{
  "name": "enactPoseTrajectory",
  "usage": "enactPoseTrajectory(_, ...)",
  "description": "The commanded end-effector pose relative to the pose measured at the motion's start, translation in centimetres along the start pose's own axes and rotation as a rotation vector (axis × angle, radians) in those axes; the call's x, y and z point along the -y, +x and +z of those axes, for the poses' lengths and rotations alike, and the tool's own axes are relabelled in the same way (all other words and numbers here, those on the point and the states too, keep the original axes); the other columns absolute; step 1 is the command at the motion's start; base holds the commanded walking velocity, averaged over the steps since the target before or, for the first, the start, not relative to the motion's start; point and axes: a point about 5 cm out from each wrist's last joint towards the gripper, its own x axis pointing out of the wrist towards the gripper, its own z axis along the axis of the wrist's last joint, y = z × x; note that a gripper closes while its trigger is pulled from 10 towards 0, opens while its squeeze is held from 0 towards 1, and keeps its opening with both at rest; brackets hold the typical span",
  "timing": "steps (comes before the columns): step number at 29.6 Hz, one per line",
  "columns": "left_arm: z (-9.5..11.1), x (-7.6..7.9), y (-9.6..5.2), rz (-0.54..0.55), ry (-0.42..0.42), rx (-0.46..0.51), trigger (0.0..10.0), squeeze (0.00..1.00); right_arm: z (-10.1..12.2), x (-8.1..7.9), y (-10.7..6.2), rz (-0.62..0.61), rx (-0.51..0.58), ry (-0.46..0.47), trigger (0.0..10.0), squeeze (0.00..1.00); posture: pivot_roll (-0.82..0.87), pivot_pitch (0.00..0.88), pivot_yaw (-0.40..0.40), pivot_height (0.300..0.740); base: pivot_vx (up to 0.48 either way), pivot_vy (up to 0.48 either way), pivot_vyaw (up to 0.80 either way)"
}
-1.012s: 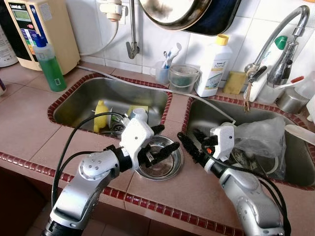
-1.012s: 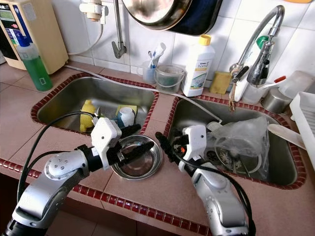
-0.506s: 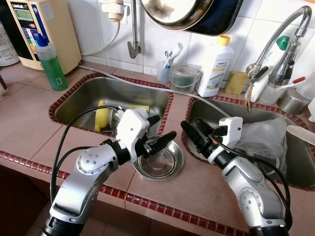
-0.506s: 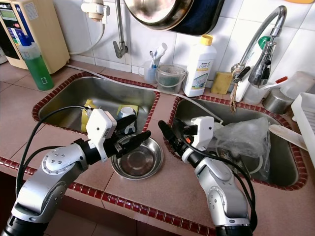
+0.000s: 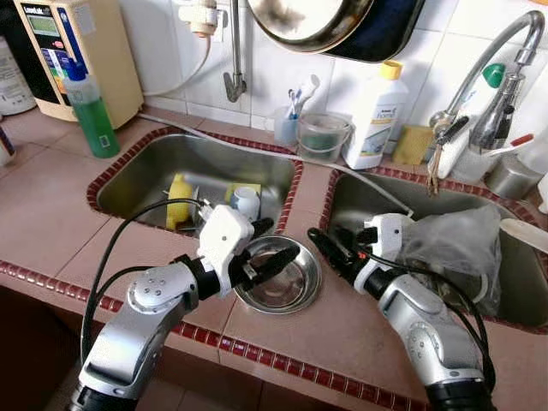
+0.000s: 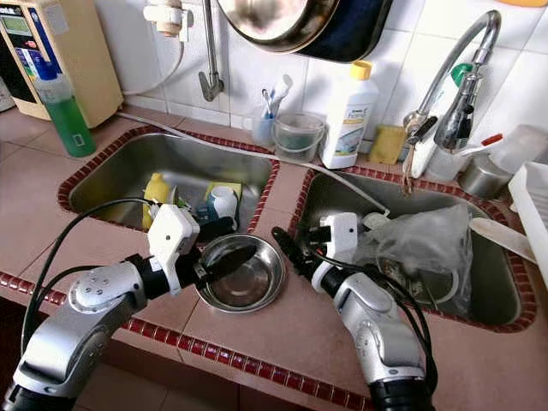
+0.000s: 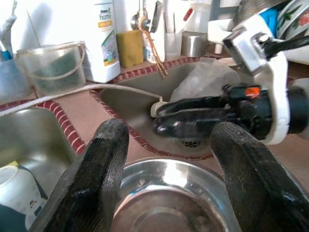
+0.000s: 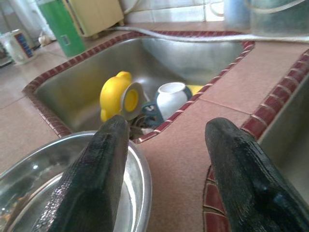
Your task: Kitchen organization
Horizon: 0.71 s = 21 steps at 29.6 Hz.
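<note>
We see our left gripper (image 5: 261, 257) spread wide at the 9 o'clock edge of the steel bowl (image 5: 282, 282), which sits on the tiled counter (image 5: 51, 214) on the strip between the two sinks, near the front edge. In the left wrist view the bowl's rim (image 7: 169, 166) lies between the two open fingers (image 7: 91, 179), so we judge we are lined up to pinch that rim. At 3 o'clock of the bowl, our right gripper (image 5: 330, 250) is also spread, its fingers (image 8: 104, 169) just beside the far rim and not closed on anything. The bowl looks thin, stiff and light, but polished and possibly wet, so we expect it to slip or skate on the tile if nudged. We would take it by the rim, one finger inside and one outside, and squeeze firmly before lifting. Behind it, the left sink (image 5: 154, 171) holds a yellow toy (image 5: 175, 201) and a white cup (image 5: 246, 201); the right sink (image 5: 360, 201) holds a crumpled plastic bag (image 5: 454, 244).
</note>
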Motion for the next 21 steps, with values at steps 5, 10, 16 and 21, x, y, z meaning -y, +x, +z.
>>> enactPoseTrajectory(5, 1.0, 0.4, 0.0, -0.029, 0.026, 0.020, 10.0, 0.00, 0.0, 0.2, 0.7, 0.055, -0.052, -0.013, 10.0, 0.00, 0.08, 0.000, -0.057, 0.740, 0.000, 0.000, 0.00)
enactPoseTrajectory(10, 1.4, 0.7, -0.1, -0.035, 0.027, 0.032, 10.0, 0.00, -0.4, 0.4, 0.9, 0.072, -0.095, -0.009, 10.0, 0.00, 0.09, 0.007, -0.075, 0.740, 0.000, 0.000, 0.00)
enactPoseTrajectory(16, 1.6, 0.9, -0.1, -0.035, 0.027, 0.037, 10.0, 0.00, -0.9, 0.7, 0.7, 0.101, -0.147, 0.003, 10.0, 0.00, 0.09, 0.009, -0.084, 0.740, 0.000, 0.000, 0.00)
enactPoseTrajectory(21, 1.8, 1.1, -0.1, -0.025, 0.028, 0.048, 10.0, 0.00, -1.7, 1.0, 0.3, 0.120, -0.208, 0.023, 10.0, 0.00, 0.10, 0.013, -0.099, 0.740, 0.000, 0.000, 0.00)
